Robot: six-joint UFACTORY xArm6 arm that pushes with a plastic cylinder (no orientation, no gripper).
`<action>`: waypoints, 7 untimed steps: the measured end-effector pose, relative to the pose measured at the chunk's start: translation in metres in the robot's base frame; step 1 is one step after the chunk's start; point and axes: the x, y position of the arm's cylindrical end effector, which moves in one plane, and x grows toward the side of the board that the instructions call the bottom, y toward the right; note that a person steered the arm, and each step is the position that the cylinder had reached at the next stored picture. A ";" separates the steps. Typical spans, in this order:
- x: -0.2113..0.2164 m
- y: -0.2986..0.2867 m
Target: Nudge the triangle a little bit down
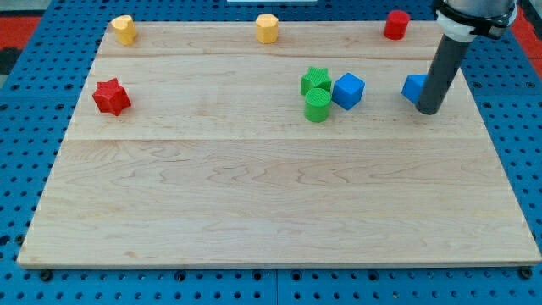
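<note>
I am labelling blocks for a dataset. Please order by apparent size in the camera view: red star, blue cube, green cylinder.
1. Red star and blue cube: they look alike, no ranking.
2. Green cylinder: slightly smaller.

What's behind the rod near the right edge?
A blue block, partly covered by the rod; its shape can't be made out. My tip rests at its lower right on the board.

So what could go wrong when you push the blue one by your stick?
My tip sits on the right side of the blue triangle, not above it, so a push from here might slide it left instead of down. It could then travel toward the blue cube. My rod also hides part of the triangle, so aiming is harder.
</note>
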 end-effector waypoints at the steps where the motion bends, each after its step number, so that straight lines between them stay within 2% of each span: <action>1: 0.031 -0.019; 3: -0.017 -0.053; 5: -0.074 -0.053; 6: -0.087 -0.052; 7: -0.080 -0.051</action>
